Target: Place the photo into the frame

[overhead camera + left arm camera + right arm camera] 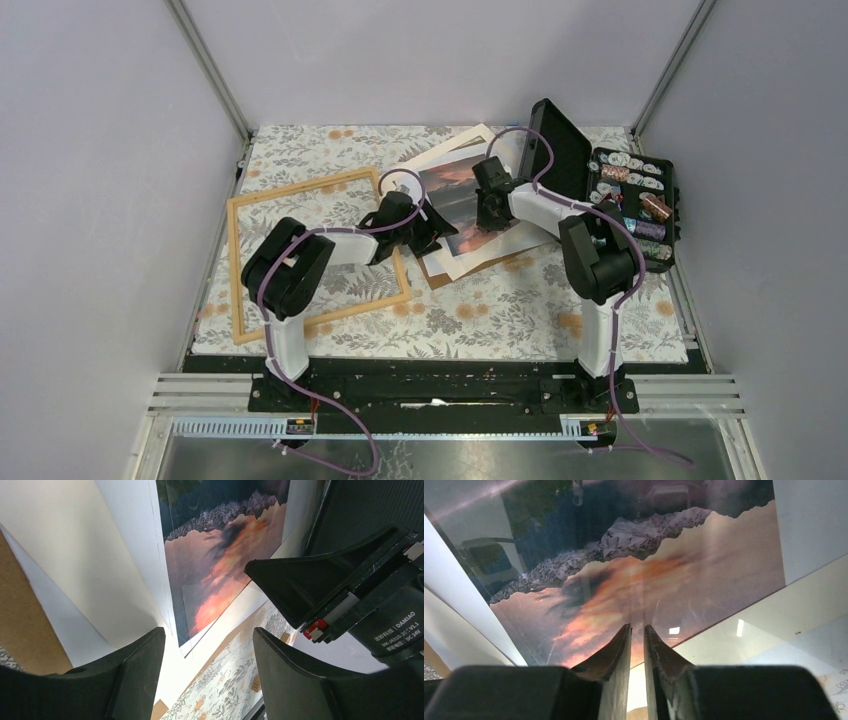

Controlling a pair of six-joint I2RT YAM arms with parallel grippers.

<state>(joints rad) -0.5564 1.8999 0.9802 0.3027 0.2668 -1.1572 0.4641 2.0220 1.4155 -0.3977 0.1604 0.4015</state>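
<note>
Your right tool [637, 626] stands narrowed to a slit at the photo's [462, 195] near edge, likely to peel it up, though you cannot tell whether it grips. Your left tool [207, 635] stands wide at its corner. The frame [300, 187] lies to the left on the desk [500, 310].

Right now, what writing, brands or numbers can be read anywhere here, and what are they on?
"DAMIAO": label on the right arm's black motor housing.
"DC 24V": same label.
Model line and Chinese characters on that label: too small to read surely.
Small items in the black case: too small to read.
</note>
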